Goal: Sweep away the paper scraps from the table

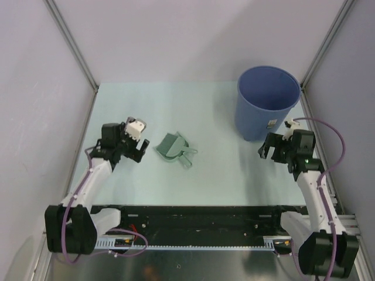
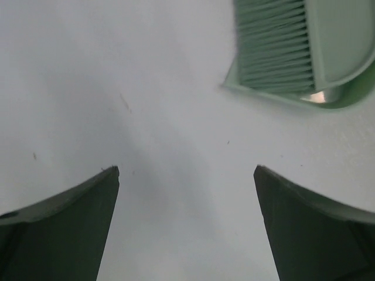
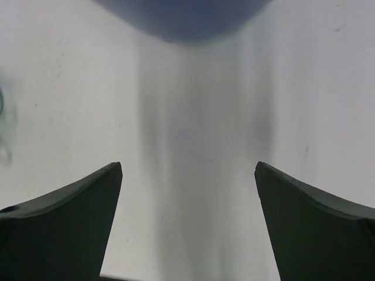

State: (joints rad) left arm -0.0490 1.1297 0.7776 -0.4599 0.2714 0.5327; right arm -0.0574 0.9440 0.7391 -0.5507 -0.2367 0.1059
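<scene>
No paper scraps show in any view. The pale mint-green table [image 1: 222, 170] carries a sage-green dustpan [image 1: 168, 146] with a brush [image 1: 186, 153] lying on it, near the middle left. In the left wrist view the brush bristles [image 2: 272, 47] and the dustpan rim [image 2: 328, 99] sit at the top right. My left gripper [image 1: 136, 147] is open and empty just left of the dustpan; it also shows in its wrist view [image 2: 186, 171]. My right gripper [image 1: 268, 151] is open and empty below the bin; it also shows in its wrist view [image 3: 187, 167].
A tall dark blue bin [image 1: 267, 102] stands at the back right of the table; its base shows at the top of the right wrist view [image 3: 181, 17]. Grey walls close in the left, right and back. The black front rail [image 1: 199, 215] runs along the near edge.
</scene>
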